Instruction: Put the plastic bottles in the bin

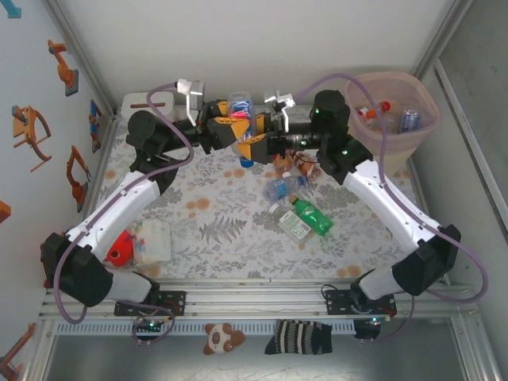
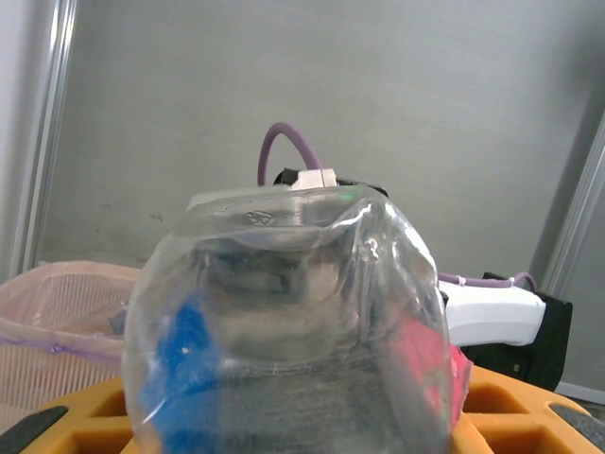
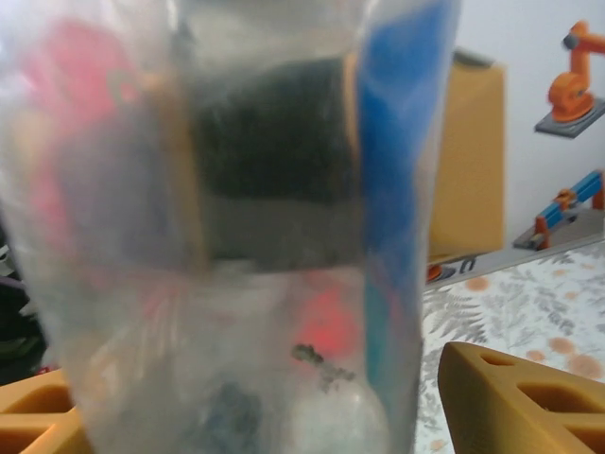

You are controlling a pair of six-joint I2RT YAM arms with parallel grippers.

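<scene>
Held bottle: clear, with blue and pink on its wall. It is off the table, left of the bin and well apart from it, between the two grippers.

Left gripper: jaws narrow and clamped on the held bottle. Its yellow fingers show on either side of the bottle.

Right gripper: jaws straddle the same bottle from the bin's side. One finger stands just beside the bottle wall with a sliver of table between. Cannot tell whether these jaws press on it.

Bin: beige-pink with a pink liner. A red-capped bottle and a blue-labelled bottle lie inside.

Loose bottles on the table, nearer the arm bases than the bin and to its left:
- a clear bottle with a blue cap;
- a green bottle;
- a white-labelled bottle touching the green one;
- a red-orange cluster closer to the bin, count unclear.

Clear box with a red object: on the table, far from the bin, at the opposite near corner.
</scene>
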